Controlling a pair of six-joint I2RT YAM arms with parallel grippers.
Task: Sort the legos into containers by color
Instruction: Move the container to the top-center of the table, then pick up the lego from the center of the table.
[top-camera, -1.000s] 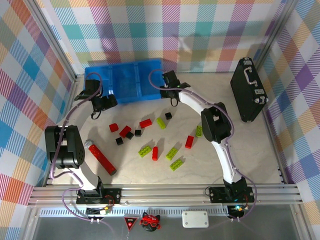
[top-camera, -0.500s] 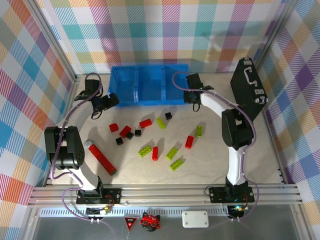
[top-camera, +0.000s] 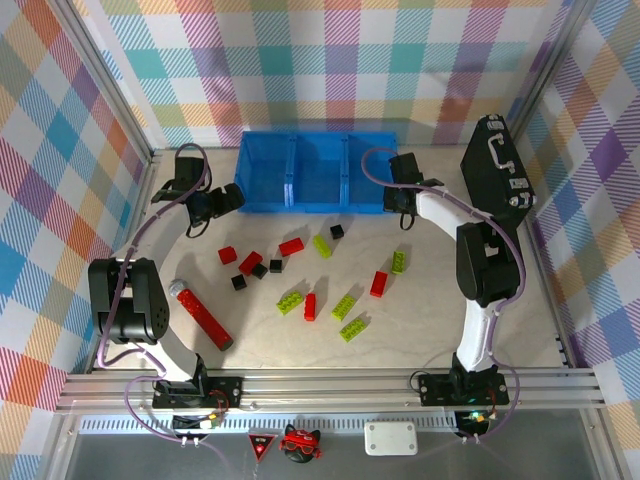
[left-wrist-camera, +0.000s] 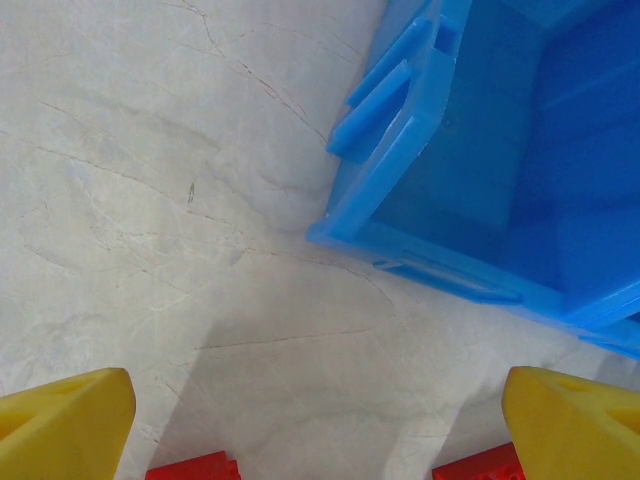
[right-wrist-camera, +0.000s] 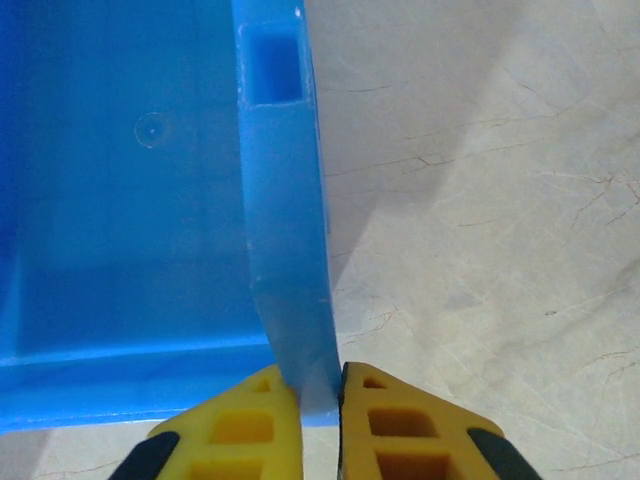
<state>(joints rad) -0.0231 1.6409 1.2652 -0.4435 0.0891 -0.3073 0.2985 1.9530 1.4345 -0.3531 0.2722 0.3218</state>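
The right pincer (right-wrist-camera: 320, 395) clamps the thin end wall of the containers (right-wrist-camera: 285, 230) (stiff, probably light, slippery plastic); the left pincer (left-wrist-camera: 320, 420) gapes.

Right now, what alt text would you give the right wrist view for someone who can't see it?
The right gripper pinches the wall of a blue bin, one yellow finger on each side. The bin's bare blue inside is on the left, a pale veined table on the right.
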